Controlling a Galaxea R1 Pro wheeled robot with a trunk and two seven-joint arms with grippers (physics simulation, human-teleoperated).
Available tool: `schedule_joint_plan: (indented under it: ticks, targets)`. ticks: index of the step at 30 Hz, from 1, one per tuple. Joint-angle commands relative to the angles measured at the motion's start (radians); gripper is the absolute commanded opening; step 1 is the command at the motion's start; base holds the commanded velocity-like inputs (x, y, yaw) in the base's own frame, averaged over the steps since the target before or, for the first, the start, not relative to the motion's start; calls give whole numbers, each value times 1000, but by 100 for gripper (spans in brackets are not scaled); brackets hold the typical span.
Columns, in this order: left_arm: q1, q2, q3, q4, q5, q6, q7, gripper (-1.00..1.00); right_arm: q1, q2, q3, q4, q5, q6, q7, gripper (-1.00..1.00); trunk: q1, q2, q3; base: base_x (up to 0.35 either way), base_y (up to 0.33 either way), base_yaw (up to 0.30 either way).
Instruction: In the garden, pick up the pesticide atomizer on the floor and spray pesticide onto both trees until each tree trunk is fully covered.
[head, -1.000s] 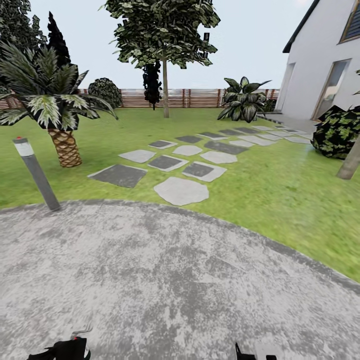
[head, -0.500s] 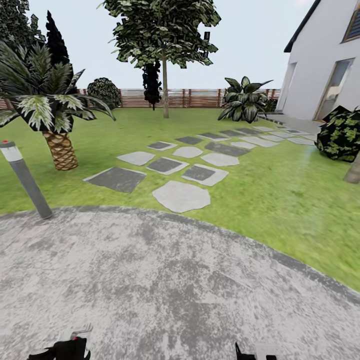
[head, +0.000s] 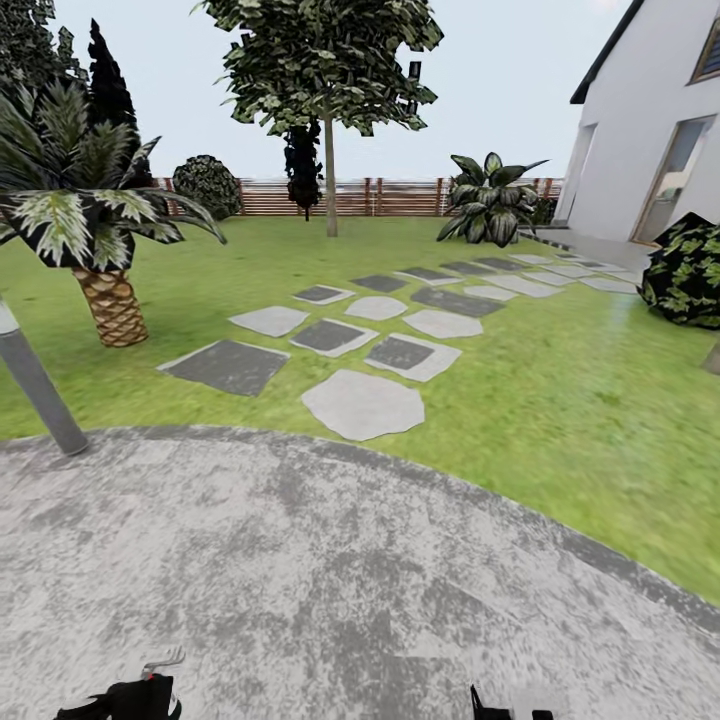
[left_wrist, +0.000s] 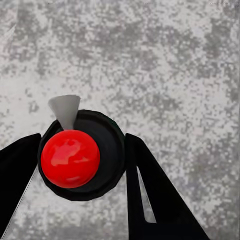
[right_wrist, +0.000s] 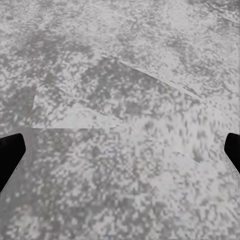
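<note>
While the left gripper (left_wrist: 82, 160) clamped the pesticide atomizer (left_wrist: 82, 155), the right gripper (right_wrist: 120, 150) gaped empty; steady carrying toward the tree (head: 329, 180) seemed wise.

atomizer (left_wrist: 82, 155): black round bottle, red top, grey nozzle, centre-left of left wrist view, clamped between the left gripper's fingers (left_wrist: 150, 190)
floor (head: 350, 580): speckled grey concrete, lower frame
tree (head: 328, 70): upper centre
trunk (head: 330, 180): straight, slim, bare
</note>
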Motion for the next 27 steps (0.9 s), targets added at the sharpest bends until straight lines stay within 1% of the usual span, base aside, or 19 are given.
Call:
schedule_joint_plan:
  ticks: [1,27]
  targets:
    - [0,-1,9,-2,-8,6,-7,-100,-1,0,1,1,1,-3,-3,100,0,0,-1,338,0,0]
    - [0,-1,9,-2,-8,6,-7,-100,-1,0,1,1,2,-3,-3,100,0,0,-1,338,0,0]
